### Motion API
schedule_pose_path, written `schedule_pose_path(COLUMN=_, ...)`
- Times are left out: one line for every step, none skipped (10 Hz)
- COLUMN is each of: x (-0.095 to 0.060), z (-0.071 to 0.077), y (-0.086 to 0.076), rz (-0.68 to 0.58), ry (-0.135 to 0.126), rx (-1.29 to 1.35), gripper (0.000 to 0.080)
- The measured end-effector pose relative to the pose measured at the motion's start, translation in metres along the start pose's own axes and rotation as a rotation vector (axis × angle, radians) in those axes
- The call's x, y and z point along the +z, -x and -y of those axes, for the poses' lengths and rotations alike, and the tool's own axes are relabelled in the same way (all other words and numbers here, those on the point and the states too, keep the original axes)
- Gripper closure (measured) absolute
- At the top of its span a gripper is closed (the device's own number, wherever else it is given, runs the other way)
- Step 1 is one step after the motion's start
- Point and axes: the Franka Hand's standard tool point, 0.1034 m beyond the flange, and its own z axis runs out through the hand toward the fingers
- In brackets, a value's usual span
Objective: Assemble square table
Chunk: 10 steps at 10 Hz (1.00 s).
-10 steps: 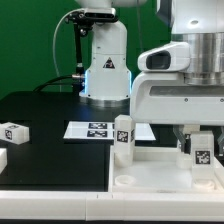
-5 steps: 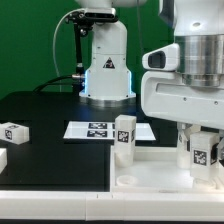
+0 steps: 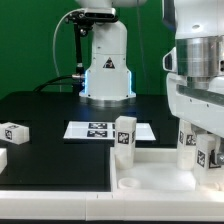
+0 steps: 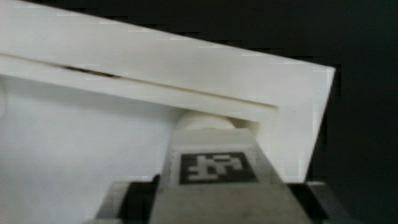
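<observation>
Top [image 3: 150, 176] lies nearest, rim up, so its corner holes can take legs. Gripper [image 3: 203, 152] is clamped on 1 leg [image 4: 217, 160], held upright over the top at the exterior view's right, likely for seating. Farther back another leg [image 3: 124, 137] stands at a corner. A spare leg [image 3: 13, 132] waits apart.

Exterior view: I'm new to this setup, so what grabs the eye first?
The gripper on the exterior view's right, closed on a tagged leg over the white table top. Next, a second leg standing upright on the top's edge, toward the exterior view's left.
</observation>
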Motion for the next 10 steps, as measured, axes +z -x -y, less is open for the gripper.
schedule_pose_path(x=-0.0001, z=-0.0003, y=0.0009, rz=-0.003, ry=0.005, rx=-0.056, gripper=0.0437)
schedule_pose_path(x=-0.0023, z=0.0006, y=0.0038, rz=-0.022, ry=0.023, rx=-0.215, gripper=0.0437)
schedule_pose_path(x=-0.0044, z=0.0031, y=0.0046, rz=-0.032, ry=0.025, rx=-0.371, gripper=0.0256)
schedule_pose_path(x=-0.0049, z=0.0038, y=0.004, rz=-0.036, ry=0.027, rx=-0.476, gripper=0.0183)
schedule_pose_path(x=-0.0043, z=0.0034, y=0.0029, rz=-0.036, ry=0.029, rx=-0.545, gripper=0.0183)
schedule_pose_path(x=-0.0042, z=0.0033, y=0.0024, rz=-0.035, ry=0.031, rx=-0.599, gripper=0.0156)
schedule_pose_path(x=-0.0041, z=0.0032, y=0.0019, rz=-0.035, ry=0.032, rx=-0.648, gripper=0.0151)
schedule_pose_path(x=-0.0047, z=0.0037, y=-0.0001, rz=-0.044, ry=0.039, rx=-0.789, gripper=0.0151)
schedule_pose_path(x=-0.006, z=0.0058, y=-0.0028, rz=-0.066, ry=0.049, rx=-0.969, gripper=0.015)
schedule_pose_path(x=-0.0072, z=0.0078, y=-0.0034, rz=-0.078, ry=0.054, rx=-1.09, gripper=0.015)
